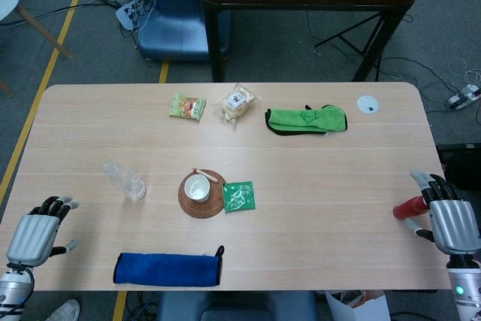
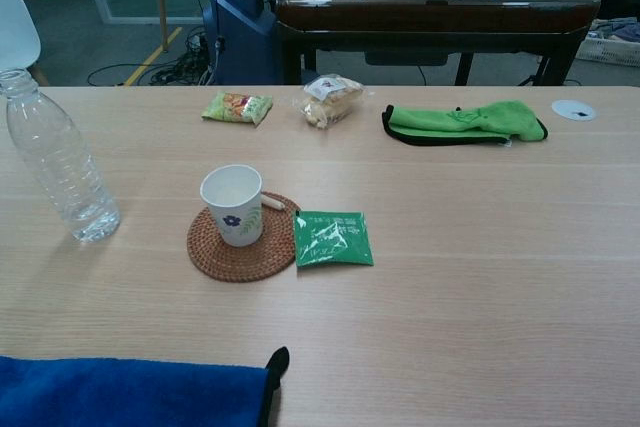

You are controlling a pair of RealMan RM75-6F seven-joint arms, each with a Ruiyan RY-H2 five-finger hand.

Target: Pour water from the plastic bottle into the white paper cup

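Note:
The clear plastic bottle (image 1: 124, 180) (image 2: 60, 162) stands upright and uncapped on the left of the table, with a little water at its bottom. The white paper cup (image 1: 198, 188) (image 2: 232, 204) stands upright on a round woven coaster (image 1: 201, 204) (image 2: 240, 255), to the right of the bottle. My left hand (image 1: 34, 234) is at the near left table edge, well clear of the bottle, fingers apart and holding nothing. My right hand (image 1: 451, 219) lies at the right edge with its fingers spread. A red object (image 1: 409, 207) lies between its fingers and thumb. The chest view shows neither hand.
A green packet (image 1: 238, 195) (image 2: 333, 239) lies right of the coaster. A blue cloth (image 1: 167, 268) (image 2: 130, 392) lies at the near edge. Two snack packets (image 1: 188, 106) (image 1: 238, 103), a green cloth (image 1: 306, 119) and a white disc (image 1: 367, 104) lie along the far side.

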